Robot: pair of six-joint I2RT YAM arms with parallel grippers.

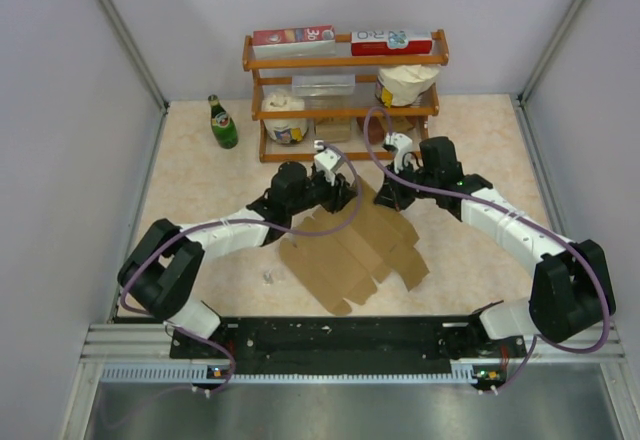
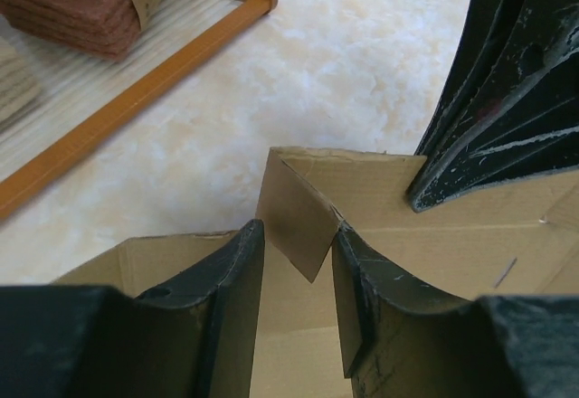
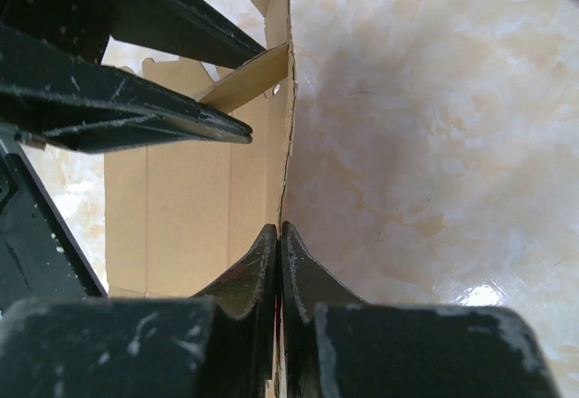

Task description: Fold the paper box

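Note:
The paper box (image 1: pixel 355 250) is a kraft-brown die-cut sheet lying mostly flat on the table's middle, with its far end raised. My left gripper (image 1: pixel 343 196) is at that far end. In the left wrist view it (image 2: pixel 297 235) is open, and a small folded corner flap (image 2: pixel 294 222) stands slanted between its fingertips. My right gripper (image 1: pixel 390 196) is just to the right. In the right wrist view it (image 3: pixel 280 235) is shut on the edge of an upright box wall (image 3: pixel 282 99). The left gripper's fingers (image 3: pixel 136 113) show beside that wall.
A wooden rack (image 1: pixel 345 95) stands at the back with red-and-white cartons, tubs and bags. A green bottle (image 1: pixel 222 123) stands to its left. The rack's bottom frame (image 2: pixel 136 99) and dark brown blocks (image 2: pixel 68 4) lie close ahead of the left gripper. Grey walls enclose the table.

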